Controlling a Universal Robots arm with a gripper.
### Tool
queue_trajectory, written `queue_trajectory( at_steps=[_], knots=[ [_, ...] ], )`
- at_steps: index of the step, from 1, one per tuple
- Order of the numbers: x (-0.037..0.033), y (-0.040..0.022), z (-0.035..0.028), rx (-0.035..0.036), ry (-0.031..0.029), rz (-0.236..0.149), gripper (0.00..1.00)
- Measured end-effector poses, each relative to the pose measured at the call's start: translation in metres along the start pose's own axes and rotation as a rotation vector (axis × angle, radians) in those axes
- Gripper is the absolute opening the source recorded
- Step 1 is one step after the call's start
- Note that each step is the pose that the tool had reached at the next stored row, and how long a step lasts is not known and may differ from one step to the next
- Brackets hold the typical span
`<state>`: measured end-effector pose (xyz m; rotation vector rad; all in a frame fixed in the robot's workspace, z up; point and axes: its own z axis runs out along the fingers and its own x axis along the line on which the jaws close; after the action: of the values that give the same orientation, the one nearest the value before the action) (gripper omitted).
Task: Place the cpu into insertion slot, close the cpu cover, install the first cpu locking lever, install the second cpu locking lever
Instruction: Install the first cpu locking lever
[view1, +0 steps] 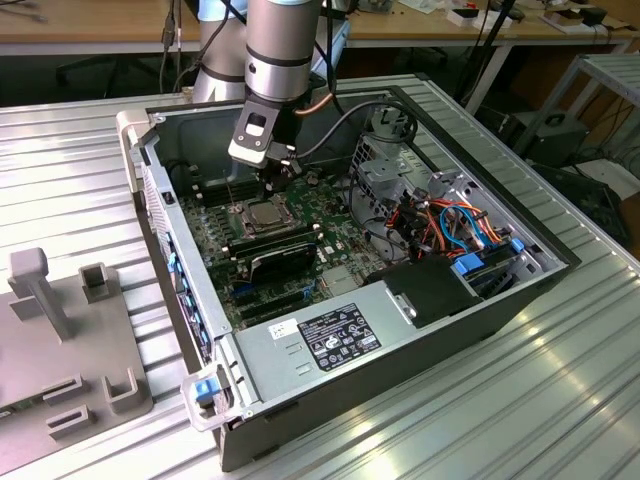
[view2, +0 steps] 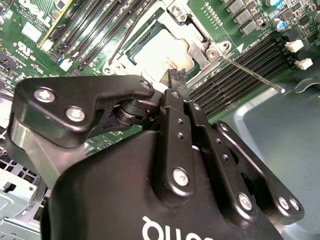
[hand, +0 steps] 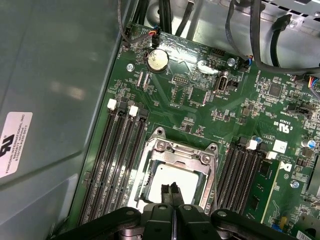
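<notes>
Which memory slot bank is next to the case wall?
The bank between the cpu cover and the grey case wall; the other bank sits across the cover, mid-board.

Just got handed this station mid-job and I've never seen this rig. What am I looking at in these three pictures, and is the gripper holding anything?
This is one robot arm with a two-finger gripper, working inside an open computer case that lies on a ribbed metal table. The exterior view looks on from off the arm; both wrist views ride on the arm and look past the gripper at the green motherboard. The cpu is already seated, with the cpu cover lying down around it. In the second wrist view a thin locking lever sticks out sideways, seemingly not yet latched. The gripper's fingers are pressed together, holding nothing, their tips just above the cpu's edge.
</notes>
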<state>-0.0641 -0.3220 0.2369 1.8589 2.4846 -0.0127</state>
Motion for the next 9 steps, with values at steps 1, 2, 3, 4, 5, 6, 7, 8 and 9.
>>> queue_trajectory(
  at_steps=[1, 2, 3, 4, 5, 6, 7, 8, 9],
  knots=[
    [0.0, 0.0, 0.0, 0.0, 0.0001, 0.0, 0.11],
    [0.0, 0.0, 0.0, 0.0, 0.0001, 0.0, 0.11],
    [0.0, 0.0, 0.0, 0.0, 0.0001, 0.0, 0.11],
    [0.0, 0.0, 0.0, 0.0, 0.0001, 0.0, 0.11],
    [0.0, 0.0, 0.0, 0.0, 0.0001, 0.0, 0.11],
    [0.0, 0.0, 0.0, 0.0, 0.0001, 0.0, 0.11],
    [0.0, 0.0, 0.0, 0.0, 0.0001, 0.0, 0.11],
    [0.0, 0.0, 0.0, 0.0, 0.0001, 0.0, 0.11],
    [0.0, 0.0, 0.0, -0.0001, 0.0002, -0.003, 0.11]
  ],
)
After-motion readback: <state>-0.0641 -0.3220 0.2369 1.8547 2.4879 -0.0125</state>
